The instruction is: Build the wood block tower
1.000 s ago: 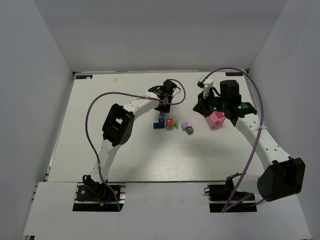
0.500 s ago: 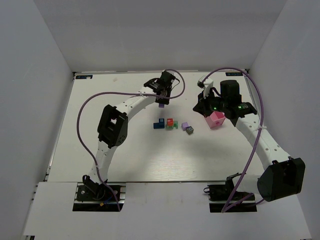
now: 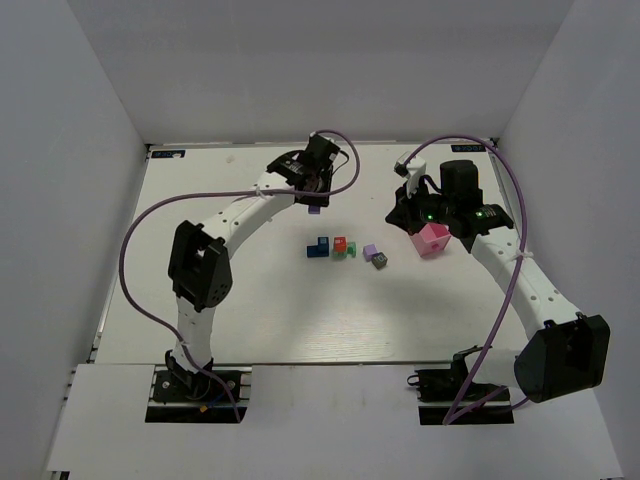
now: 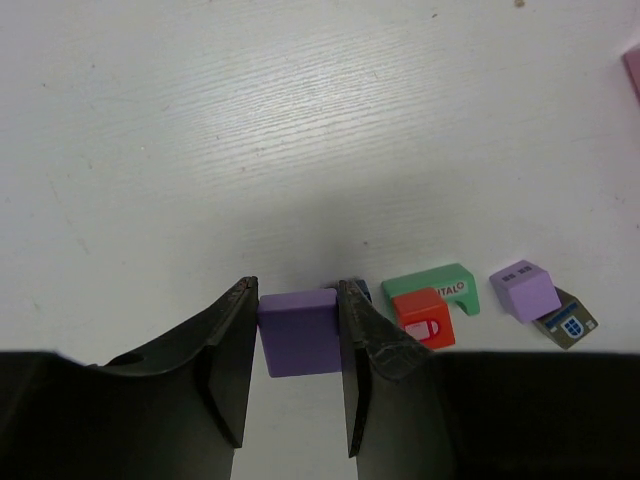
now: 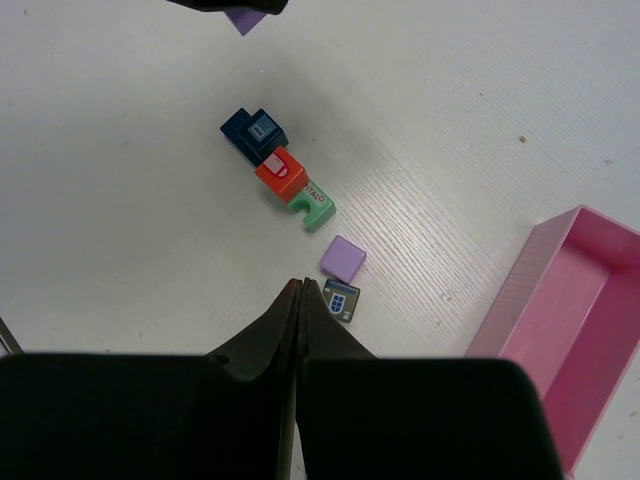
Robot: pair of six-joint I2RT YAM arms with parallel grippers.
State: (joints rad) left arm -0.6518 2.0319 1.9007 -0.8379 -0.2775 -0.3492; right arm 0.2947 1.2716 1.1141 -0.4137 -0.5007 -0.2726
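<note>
The left arm (image 3: pixel 240 215) reaches far forward over the table (image 3: pixel 200 300), elbow bent and wrist turned down. The left gripper (image 4: pixel 297 292) hangs above the surface, and its 2 fingers (image 4: pixel 232 360) pinch a purple block (image 4: pixel 298 331) by opposite sides. That block is clear of the table, behind and just left of the block cluster (image 3: pixel 345 250) in the top view.

The right arm (image 3: pixel 510 270) arcs forward and inward, its wrist over the far left corner of the tray (image 3: pixel 436 240). The right gripper (image 5: pixel 300 288) points down toward the cluster with its 2 fingers pressed together and nothing between them.

There are 7 blocks and 1 pink tray. 6 blocks lie mid-table in a loose row:
- 2 blue blocks stand together, next to 1 red block (image 5: pixel 281 172).
- The red block sits on 1 green block (image 5: pixel 313 205).
- A short gap follows, then a 2nd purple block (image 5: pixel 343 258).
- 1 dark grey block (image 5: pixel 341 297) lies just beside that purple one.

1 blue block is also stacked on the other. The tray lies just right of the row.

The green block carries white letters ending in "TALO". The red block has a small white mark, too small to read. The grey block shows a blue shield-like emblem.
</note>
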